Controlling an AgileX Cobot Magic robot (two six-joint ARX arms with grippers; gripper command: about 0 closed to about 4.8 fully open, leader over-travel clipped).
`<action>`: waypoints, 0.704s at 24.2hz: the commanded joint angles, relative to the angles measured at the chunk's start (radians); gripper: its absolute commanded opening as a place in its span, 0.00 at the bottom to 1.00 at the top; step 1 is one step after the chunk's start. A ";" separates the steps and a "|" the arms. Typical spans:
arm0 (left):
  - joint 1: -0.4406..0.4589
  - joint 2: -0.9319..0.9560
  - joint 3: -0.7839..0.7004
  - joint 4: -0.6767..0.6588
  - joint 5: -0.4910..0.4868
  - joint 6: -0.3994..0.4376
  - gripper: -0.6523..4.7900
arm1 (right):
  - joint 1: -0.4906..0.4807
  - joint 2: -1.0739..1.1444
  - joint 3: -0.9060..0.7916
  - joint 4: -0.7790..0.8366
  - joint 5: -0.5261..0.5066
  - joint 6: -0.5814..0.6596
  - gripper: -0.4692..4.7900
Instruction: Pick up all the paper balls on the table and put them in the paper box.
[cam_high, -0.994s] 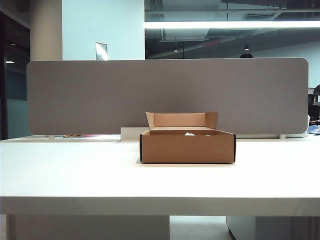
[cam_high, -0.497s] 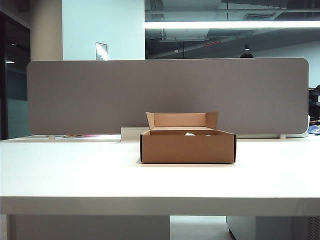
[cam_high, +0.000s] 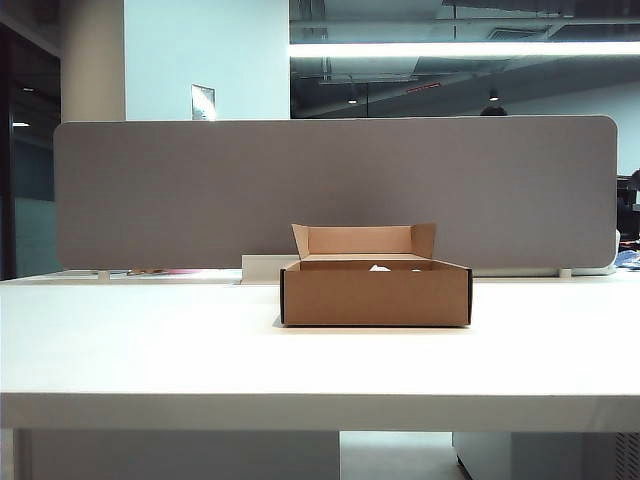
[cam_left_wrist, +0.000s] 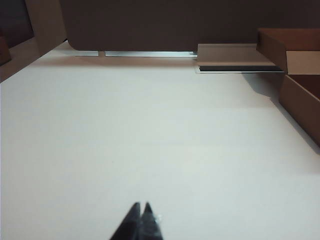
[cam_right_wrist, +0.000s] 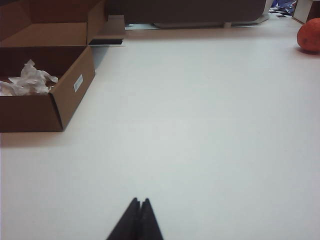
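Observation:
The brown paper box (cam_high: 375, 293) stands in the middle of the white table (cam_high: 150, 350), its back flap upright. Crumpled white paper balls (cam_right_wrist: 27, 80) lie inside it; in the exterior view only a white tip (cam_high: 379, 267) shows above the front wall. No paper ball lies on the table top in any view. My left gripper (cam_left_wrist: 141, 204) is shut and empty, low over bare table with the box (cam_left_wrist: 302, 97) well off to one side. My right gripper (cam_right_wrist: 139, 200) is shut and empty too, on the other side of the box (cam_right_wrist: 60, 100). Neither arm shows in the exterior view.
A grey divider panel (cam_high: 330, 190) runs along the back of the table. A white tray-like object (cam_high: 262, 268) sits behind the box. An orange-red round object (cam_right_wrist: 309, 35) lies far off on the table in the right wrist view.

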 joint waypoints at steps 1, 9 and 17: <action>0.000 0.001 0.003 0.009 0.005 0.004 0.11 | -0.033 -0.002 -0.006 0.015 -0.021 0.008 0.08; 0.000 0.001 0.003 0.009 0.005 0.004 0.11 | -0.133 -0.002 -0.006 0.013 -0.133 0.007 0.08; 0.000 0.001 0.003 0.009 0.005 0.004 0.11 | -0.135 -0.002 -0.006 0.013 -0.132 0.008 0.08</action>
